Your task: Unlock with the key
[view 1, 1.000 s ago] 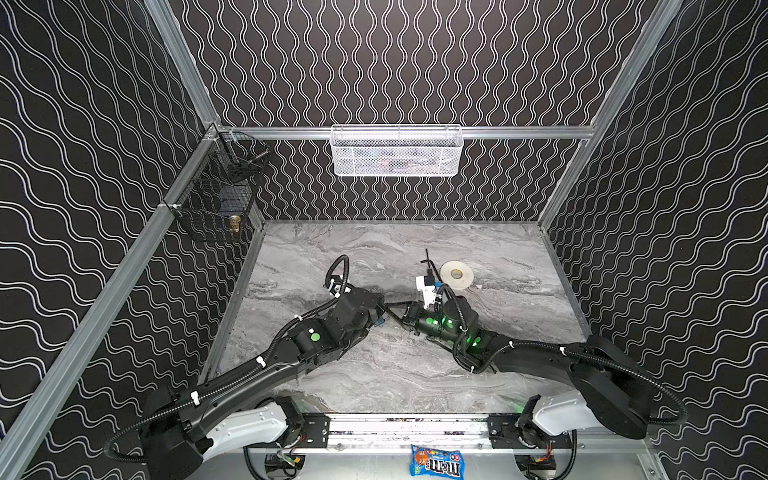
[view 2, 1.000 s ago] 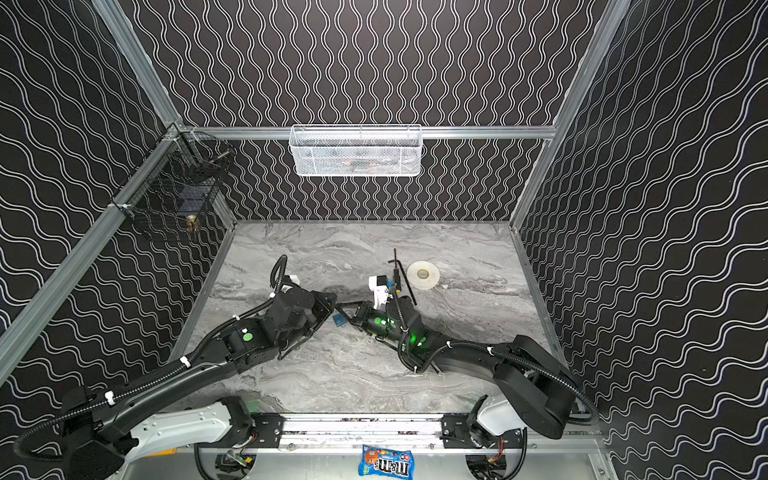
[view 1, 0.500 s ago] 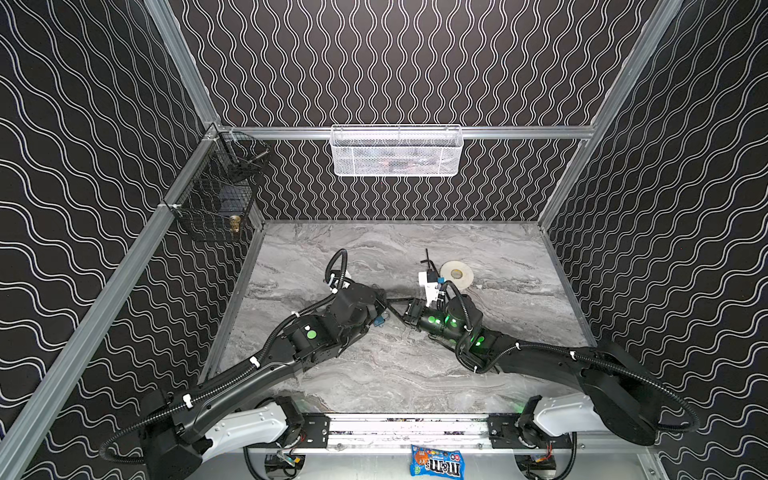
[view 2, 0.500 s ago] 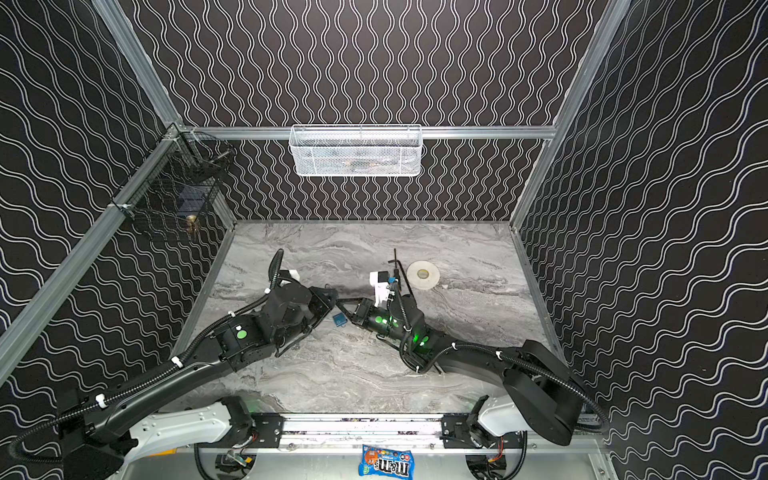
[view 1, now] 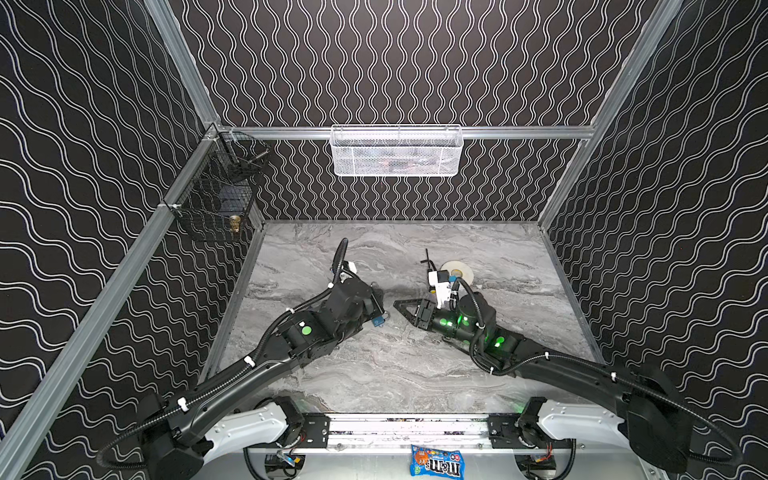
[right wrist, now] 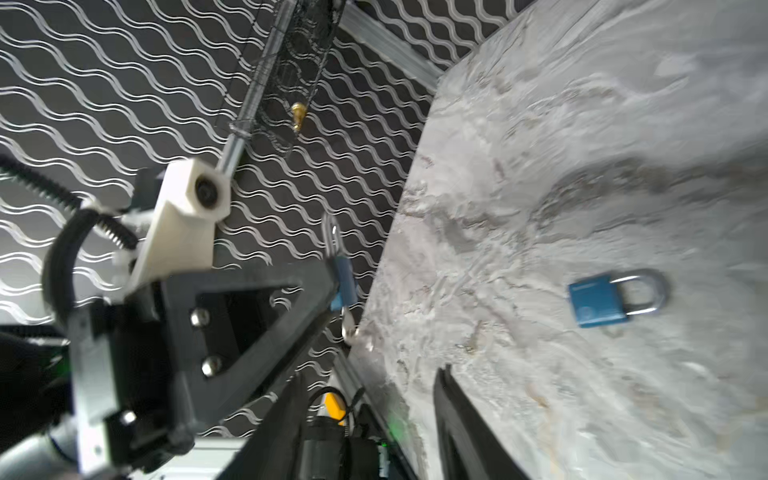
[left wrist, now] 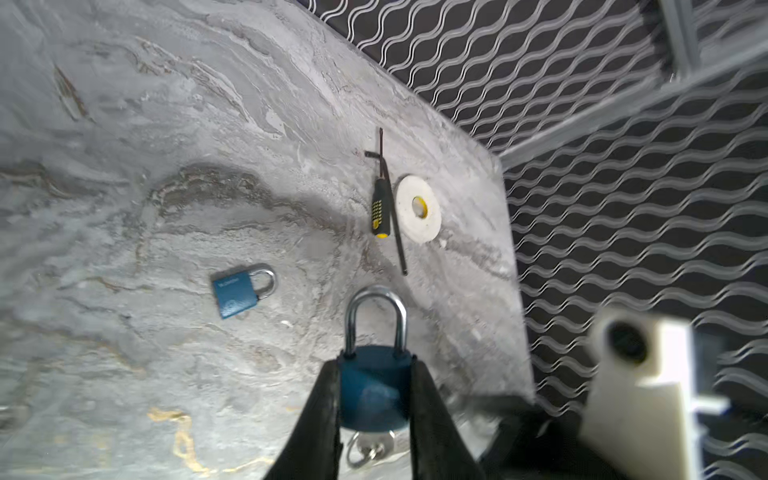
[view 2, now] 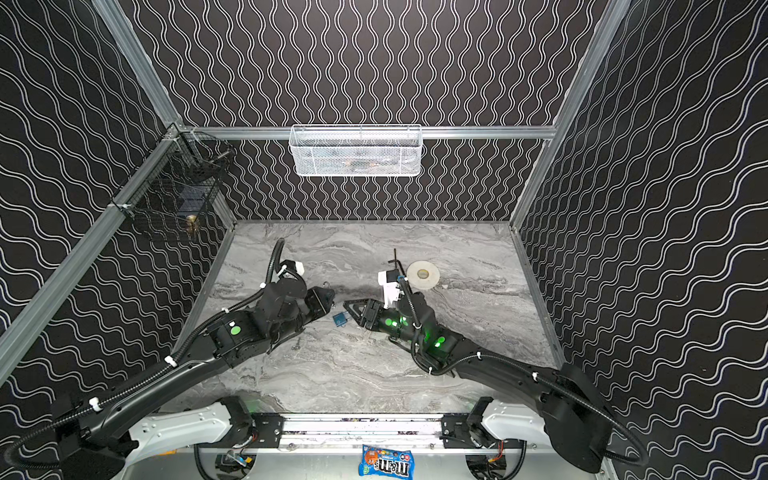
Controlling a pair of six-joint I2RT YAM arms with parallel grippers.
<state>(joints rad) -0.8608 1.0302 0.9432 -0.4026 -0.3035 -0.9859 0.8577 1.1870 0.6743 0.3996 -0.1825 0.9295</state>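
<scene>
1. The left gripper (left wrist: pixel 374 365) has its fingers (left wrist: pixel 320 415) closed on the body of a blue padlock (left wrist: pixel 374 395). Both shackle legs meet the body.
2. The key (left wrist: pixel 370 446), on its ring, projects from the padlock's base between the fingers.
3. The right gripper (right wrist: pixel 370 374) has its fingers (right wrist: pixel 457 411) spread apart and holds nothing.
4. A second blue padlock (view 2: pixel 340 319) lies flat on the bench (view 2: pixel 374 374), between the two grippers.
5. A screwdriver (left wrist: pixel 380 208) lies just beside a tape roll (left wrist: pixel 417 208).

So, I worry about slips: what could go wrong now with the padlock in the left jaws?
The silver key hangs under the blue padlock pinched between the jaws of the left gripper; the right gripper, jaws open, may knock it out on reaching in. The steel shackle looks closed, so it may be locked.
</scene>
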